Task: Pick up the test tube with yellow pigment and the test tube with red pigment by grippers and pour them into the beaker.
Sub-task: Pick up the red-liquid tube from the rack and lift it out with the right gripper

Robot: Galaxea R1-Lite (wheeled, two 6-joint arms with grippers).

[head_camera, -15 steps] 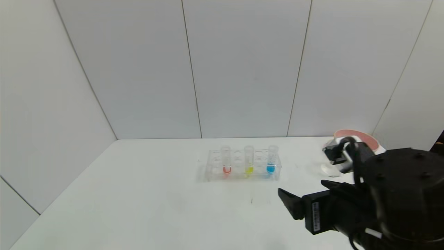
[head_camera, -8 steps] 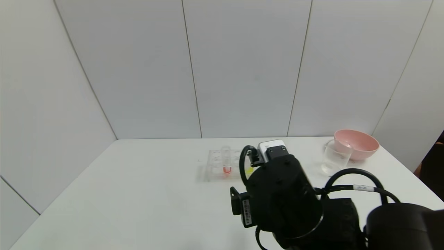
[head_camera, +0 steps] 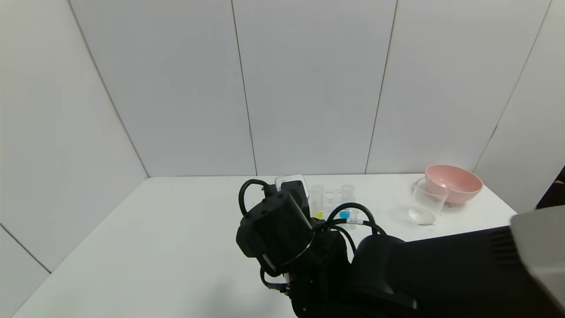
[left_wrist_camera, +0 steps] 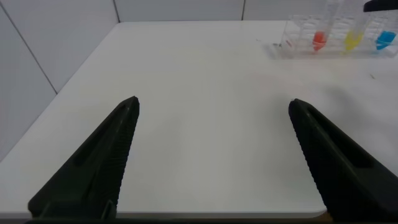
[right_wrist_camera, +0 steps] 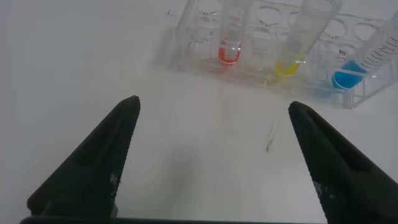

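White desk (head_camera: 154, 247). Clear rack (right_wrist_camera: 348, 93) holds three clear tubes: test tube with red pigment (right_wrist_camera: 230, 53), red-orange at its tip; test tube with yellow pigment (right_wrist_camera: 287, 66), yellow at its tip; third tube (right_wrist_camera: 348, 78), blue at its tip. Clear glass beaker (head_camera: 424, 202) and plain pink bowl (head_camera: 457, 183) near the far right corner. Both grippers (right_wrist_camera: 214, 158) (left_wrist_camera: 214, 158) plain black. Walls pale grey.

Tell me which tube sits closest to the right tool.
The red tube: it stands at the rack end nearest the open right tool; yellow and blue stand farther along.
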